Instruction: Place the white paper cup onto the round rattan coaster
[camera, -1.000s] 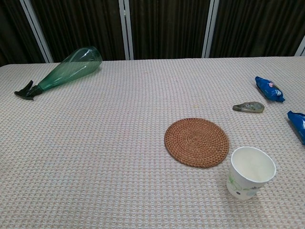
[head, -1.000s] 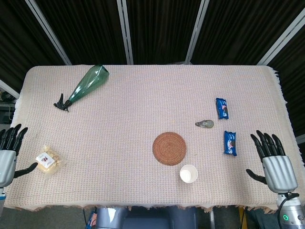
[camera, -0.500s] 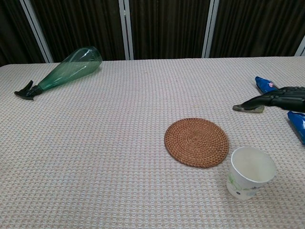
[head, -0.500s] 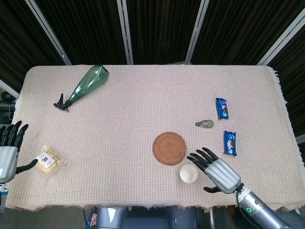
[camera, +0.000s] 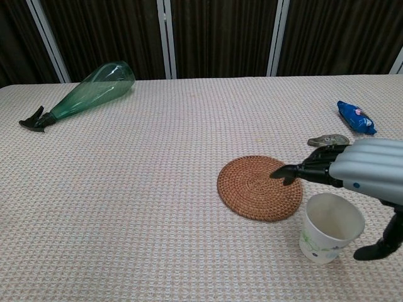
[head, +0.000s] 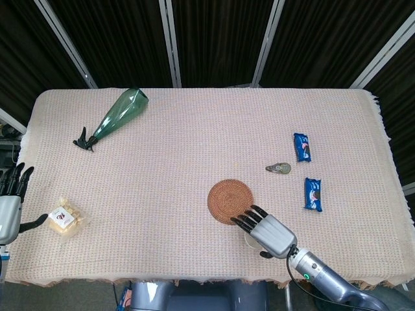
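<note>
The white paper cup stands upright on the cloth, just right of and nearer than the round rattan coaster. My right hand hovers over the cup with fingers spread and reaching over the coaster's near-right edge; its thumb hangs to the cup's right. It holds nothing. In the head view the hand covers much of the cup. My left hand is open at the table's left edge, far from the cup.
A green glass bottle lies at the back left. A small snack pack sits by my left hand. Two blue packets and a small grey object lie right of the coaster.
My right hand has swung left from the table's right side to above the cup, fingers now over the coaster's edge. The left hand drifted slightly left. The cup has not moved.
</note>
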Tool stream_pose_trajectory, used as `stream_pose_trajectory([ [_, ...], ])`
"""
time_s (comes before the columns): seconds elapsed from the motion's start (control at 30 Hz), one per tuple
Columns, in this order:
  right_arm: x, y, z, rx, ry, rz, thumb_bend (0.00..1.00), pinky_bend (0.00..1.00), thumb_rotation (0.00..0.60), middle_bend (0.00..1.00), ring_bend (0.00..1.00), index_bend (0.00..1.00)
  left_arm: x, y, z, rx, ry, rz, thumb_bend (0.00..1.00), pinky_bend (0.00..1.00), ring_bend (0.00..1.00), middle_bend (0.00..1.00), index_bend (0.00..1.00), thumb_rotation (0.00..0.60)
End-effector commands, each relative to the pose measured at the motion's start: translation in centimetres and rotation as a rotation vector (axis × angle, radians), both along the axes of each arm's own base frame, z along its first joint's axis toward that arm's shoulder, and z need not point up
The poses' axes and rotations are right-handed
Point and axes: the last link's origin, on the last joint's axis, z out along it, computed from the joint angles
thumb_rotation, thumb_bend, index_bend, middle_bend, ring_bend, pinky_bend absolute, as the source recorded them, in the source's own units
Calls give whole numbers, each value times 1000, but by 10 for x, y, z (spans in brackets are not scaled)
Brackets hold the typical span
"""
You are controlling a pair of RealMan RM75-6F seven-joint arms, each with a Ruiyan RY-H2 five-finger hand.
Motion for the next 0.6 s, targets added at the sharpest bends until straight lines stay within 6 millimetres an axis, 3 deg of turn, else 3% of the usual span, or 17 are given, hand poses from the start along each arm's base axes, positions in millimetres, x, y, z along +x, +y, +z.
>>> stream_pose_trajectory([
  [0.03, -6, 2, -7, 12, 19, -15, 5, 195, 600, 225, 231, 46, 0, 0, 0, -2, 0, 0, 0, 0, 0, 0, 0, 600],
  [0.23, -8, 4, -13, 3, 18, -4, 161, 295, 600, 405, 379, 210, 1, -1, 1, 1, -6, -7, 0, 0, 0, 0, 0, 600],
  [0.6, 2, -3, -5, -52, -33, 14, 181, 319, 600, 429, 392, 237, 1, 0, 2, -4, -11, -6, 0, 0, 0, 0, 0, 600],
])
